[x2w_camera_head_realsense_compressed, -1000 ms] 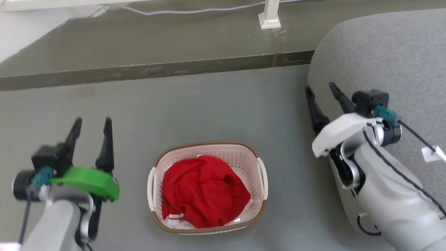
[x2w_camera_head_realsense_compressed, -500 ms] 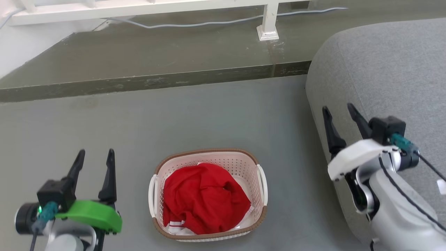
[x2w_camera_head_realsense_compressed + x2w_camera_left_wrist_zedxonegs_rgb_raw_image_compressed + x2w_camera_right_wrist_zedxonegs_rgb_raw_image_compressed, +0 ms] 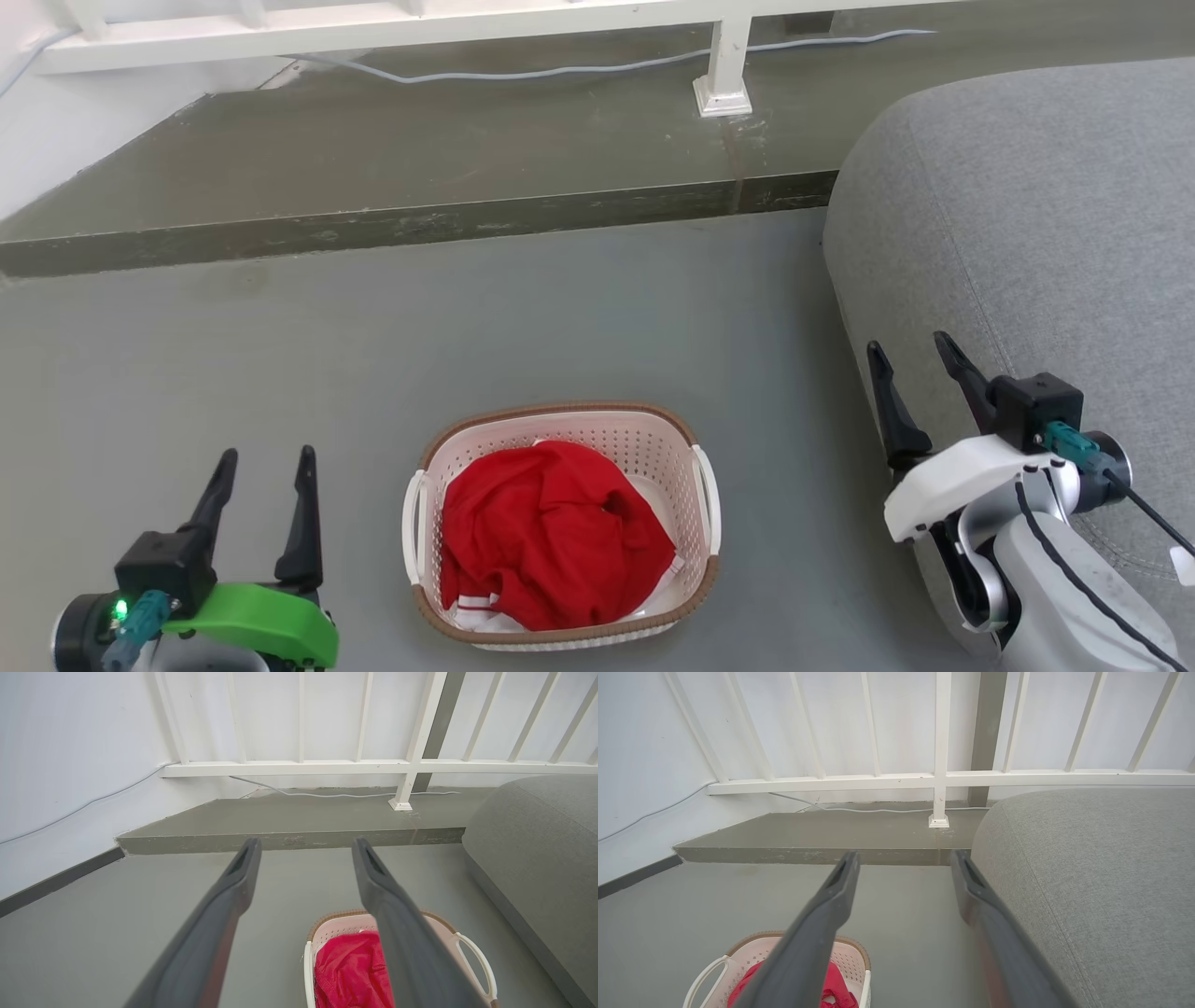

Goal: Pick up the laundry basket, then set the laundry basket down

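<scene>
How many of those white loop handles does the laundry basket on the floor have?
2, both on the laundry basket: the left handle on the side toward the left gripper, the right handle on the side toward the grey sofa. None seems hidden.

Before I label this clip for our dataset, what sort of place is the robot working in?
Probably a home living area, though it could be staged: a laundry basket of red clothing sits on the grey floor near a grey upholstered sofa, with a white railing on a raised step behind.
</scene>
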